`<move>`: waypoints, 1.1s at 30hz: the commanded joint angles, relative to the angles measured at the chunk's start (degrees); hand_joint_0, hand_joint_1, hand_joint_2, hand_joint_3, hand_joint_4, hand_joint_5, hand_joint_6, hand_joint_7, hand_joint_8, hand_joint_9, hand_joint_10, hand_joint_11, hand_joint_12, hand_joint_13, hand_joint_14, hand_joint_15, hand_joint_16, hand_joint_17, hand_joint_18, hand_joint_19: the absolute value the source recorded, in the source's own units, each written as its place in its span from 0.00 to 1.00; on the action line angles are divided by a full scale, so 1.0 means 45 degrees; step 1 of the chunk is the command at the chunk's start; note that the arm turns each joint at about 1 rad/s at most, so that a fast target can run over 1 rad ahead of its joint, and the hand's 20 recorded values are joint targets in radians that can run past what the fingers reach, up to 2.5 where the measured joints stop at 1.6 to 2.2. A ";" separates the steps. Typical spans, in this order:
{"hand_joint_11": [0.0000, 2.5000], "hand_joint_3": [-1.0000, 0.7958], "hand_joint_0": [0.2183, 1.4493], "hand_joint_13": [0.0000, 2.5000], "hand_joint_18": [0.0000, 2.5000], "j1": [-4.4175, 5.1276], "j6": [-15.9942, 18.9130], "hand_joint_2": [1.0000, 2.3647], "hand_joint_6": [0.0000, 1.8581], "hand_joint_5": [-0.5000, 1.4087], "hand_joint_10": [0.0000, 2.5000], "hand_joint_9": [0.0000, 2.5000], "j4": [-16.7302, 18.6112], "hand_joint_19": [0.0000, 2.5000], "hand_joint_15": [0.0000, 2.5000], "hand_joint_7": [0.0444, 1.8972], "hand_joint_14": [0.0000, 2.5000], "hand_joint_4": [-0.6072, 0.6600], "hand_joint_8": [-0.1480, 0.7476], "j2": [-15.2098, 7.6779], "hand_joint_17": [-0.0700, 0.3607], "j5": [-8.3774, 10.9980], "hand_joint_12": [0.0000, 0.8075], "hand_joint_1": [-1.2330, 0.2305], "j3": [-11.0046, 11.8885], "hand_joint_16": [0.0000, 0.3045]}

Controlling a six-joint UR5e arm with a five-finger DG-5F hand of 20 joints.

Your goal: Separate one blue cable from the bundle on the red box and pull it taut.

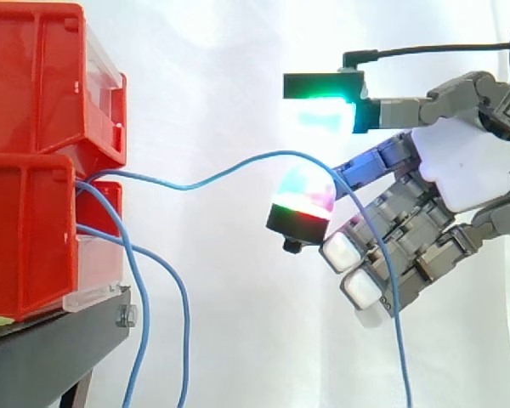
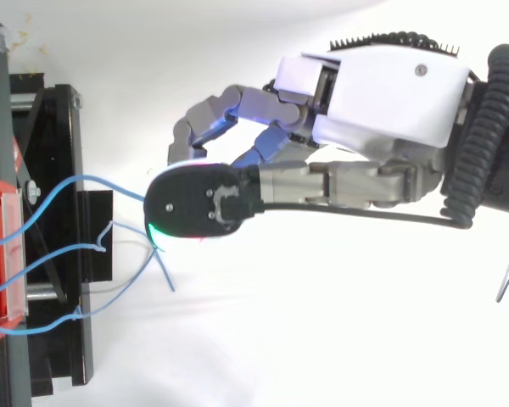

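Item one: the hand point(image 1: 467, 170), which we found at the right of the side view, palm toward the camera and fingers pointing left at the bins. We noted its thumb and fingers point(image 1: 302, 200) standing apart and loosely bent, with a clear gap between the green-glowing thumb pad point(image 1: 327, 110) and the many-coloured pad below it. They clamped nothing.

Item two: the blue cable point(image 1: 229, 174). We traced it from the gap between the two stacked red bins point(image 1: 25, 238) across open air to the hand. There it lay draped over the finger with the many-coloured pad, then fell in front of the lower, white-tipped fingers to the bottom edge. It dipped and rose along its run, so we recorded it as slack. In the top view the same cable point(image 2: 93, 180) ran from the bins to beneath the thumb pad of the hand point(image 2: 382, 93).

Item three: two other blue cables point(image 1: 140, 289), hanging from the bins' front, well apart from the hand.

Item four: the black stand point(image 1: 51, 348) under the bins, with the white curtain point(image 1: 221, 68) behind.
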 commanded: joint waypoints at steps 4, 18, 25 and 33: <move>0.16 0.28 0.26 0.32 0.23 -0.0170 -0.0169 0.00 0.45 0.21 0.01 0.38 -0.0175 0.15 0.22 0.49 0.01 0.54 0.44 0.0000 0.37 -0.0128 0.46 0.61 0.0132 0.13; 0.17 0.43 0.30 0.33 0.25 -0.0229 -0.0247 0.01 0.49 0.20 0.01 0.38 -0.0214 0.14 0.22 0.50 0.01 0.56 0.45 0.0000 0.39 -0.0109 0.48 0.36 0.0132 0.14; 0.18 0.45 0.32 0.32 0.25 -0.0229 -0.0247 0.01 0.49 0.20 0.01 0.37 -0.0292 0.14 0.22 0.51 0.01 0.54 0.45 0.0000 0.38 -0.0109 0.46 0.30 0.0132 0.14; 0.18 0.50 0.33 0.33 0.27 -0.0248 -0.0247 0.01 0.50 0.20 0.01 0.38 -0.0624 0.14 0.23 0.53 0.01 0.52 0.45 0.0020 0.38 -0.0109 0.46 0.30 0.0191 0.14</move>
